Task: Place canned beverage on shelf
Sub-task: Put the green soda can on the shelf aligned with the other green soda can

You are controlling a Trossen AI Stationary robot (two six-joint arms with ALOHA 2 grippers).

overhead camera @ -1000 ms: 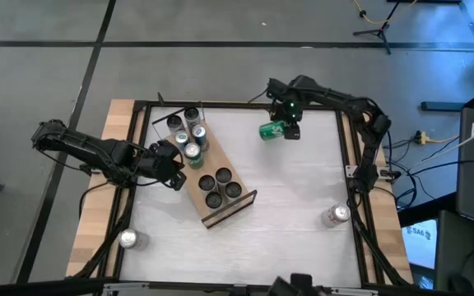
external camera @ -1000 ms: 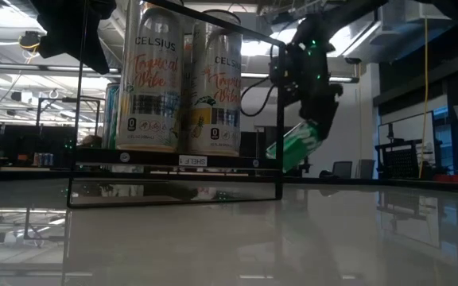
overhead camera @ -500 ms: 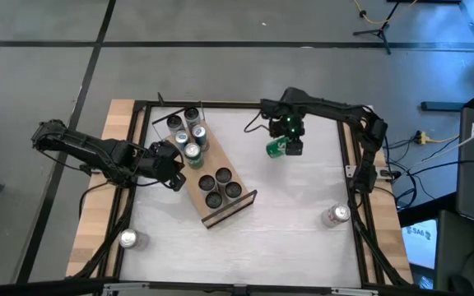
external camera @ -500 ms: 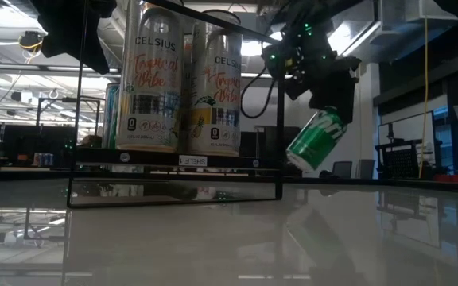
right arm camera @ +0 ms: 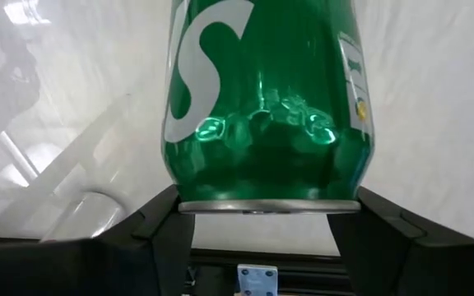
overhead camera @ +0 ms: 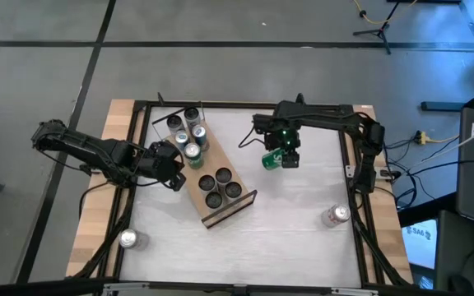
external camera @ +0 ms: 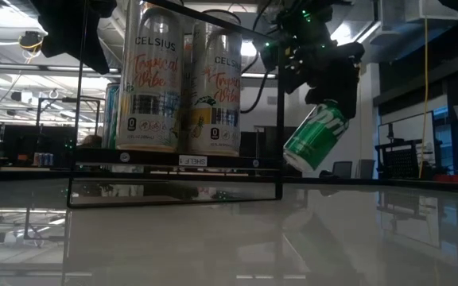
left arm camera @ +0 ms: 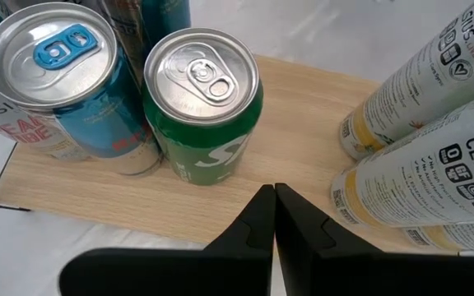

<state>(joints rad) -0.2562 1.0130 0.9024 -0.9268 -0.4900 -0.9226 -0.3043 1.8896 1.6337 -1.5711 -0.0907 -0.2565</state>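
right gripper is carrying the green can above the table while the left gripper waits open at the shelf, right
Not quite. The left gripper is shut, not open: the left wrist view shows its fingers pressed together, at the shelf. The rest holds: the right gripper carries the green can tilted and clear of the table, as the low view shows.
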